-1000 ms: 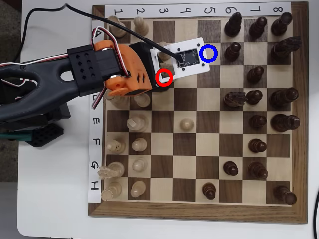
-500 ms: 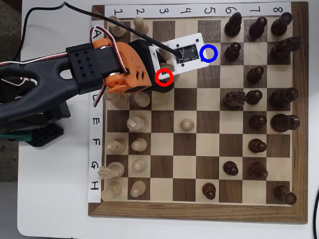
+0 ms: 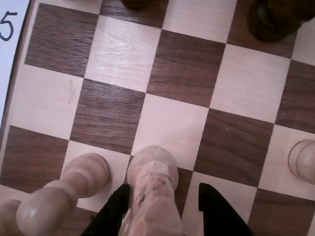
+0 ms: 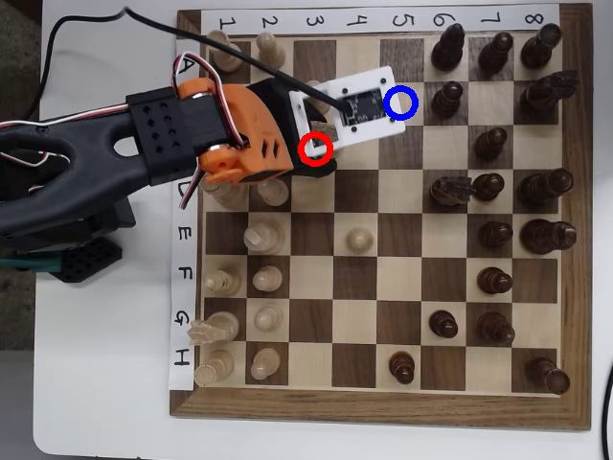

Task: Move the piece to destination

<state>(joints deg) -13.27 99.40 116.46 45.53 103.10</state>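
Since half a second ago, the arm's wrist has swung slightly clockwise. The hand (image 3: 165, 209) is open around the knight (image 3: 151, 191) near the red ring (image 4: 315, 149); the blue ring (image 4: 400, 103) lies at two o'clock.

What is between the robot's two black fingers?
In the wrist view, the piece, a tan knight, stands between the tool's black fingers. A round-headed pale pawn stands just outside them, to the left.
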